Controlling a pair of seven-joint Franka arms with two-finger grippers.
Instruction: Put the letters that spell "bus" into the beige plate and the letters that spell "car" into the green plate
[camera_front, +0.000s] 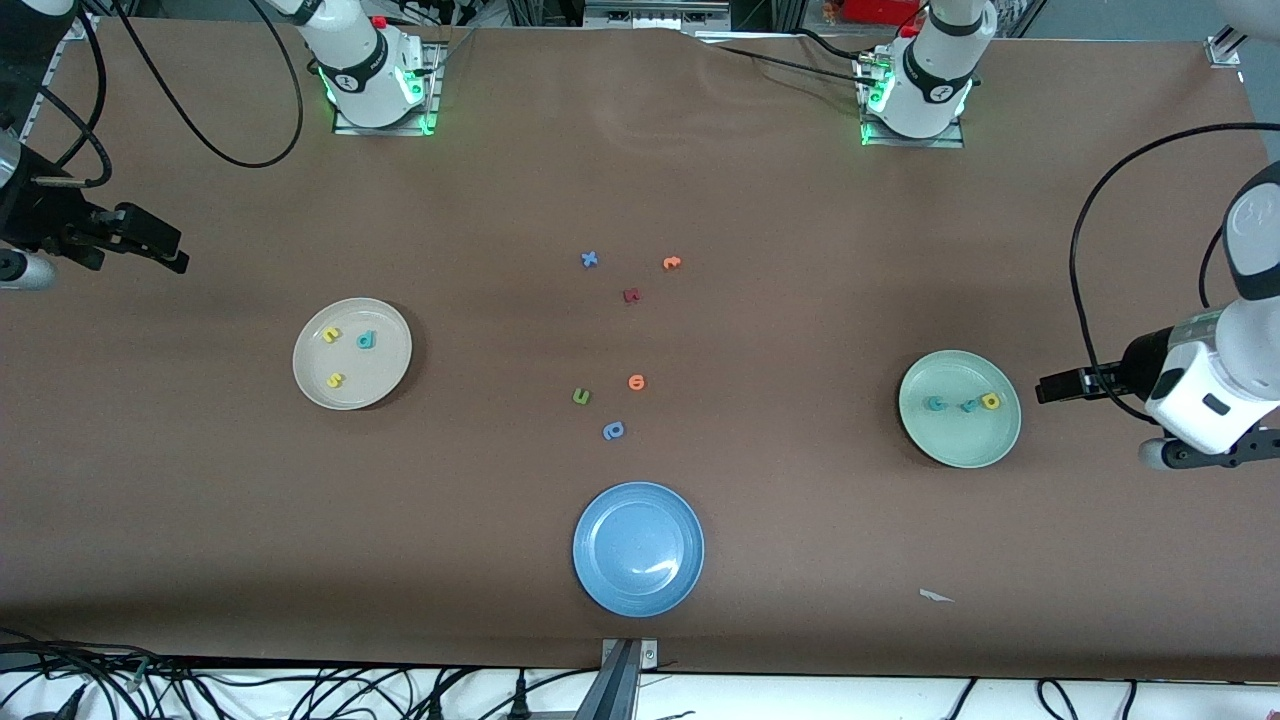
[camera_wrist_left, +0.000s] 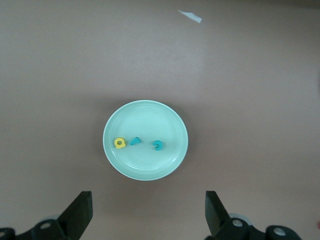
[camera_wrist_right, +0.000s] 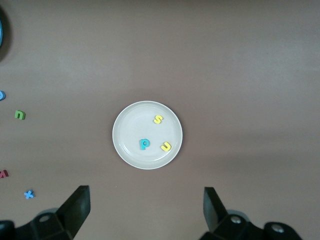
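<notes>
You have both words sorted already: in the front view the round shallow cream-beige plate (camera_front: 352, 353), at middle left of the frame, holds the teal foam b (camera_front: 366, 340), the yellow foam u (camera_front: 331, 335) and the yellow foam s (camera_front: 336, 379), while the round pale mint-green plate (camera_front: 960, 408), at middle right, holds the teal foam c (camera_front: 935, 403), the thin teal foam r (camera_front: 969, 405) and the yellow foam a (camera_front: 991, 401). The left gripper (camera_wrist_left: 149, 212) hangs high over the table beside the green plate, fingers spread wide and empty; the right gripper (camera_wrist_right: 145, 212) hangs likewise beside the beige plate, wide and empty. From here the risk is mostly needless motion: a descent could nudge a plate and scatter its light letters, and the r, I think, lies close enough to the c and the a to be dragged along. Leave the green foam u-shaped letter (camera_front: 582, 397) and the blue foam b-shaped letter (camera_front: 613, 431) at centre frame alone; they are easily mistaken for task letters.
</notes>
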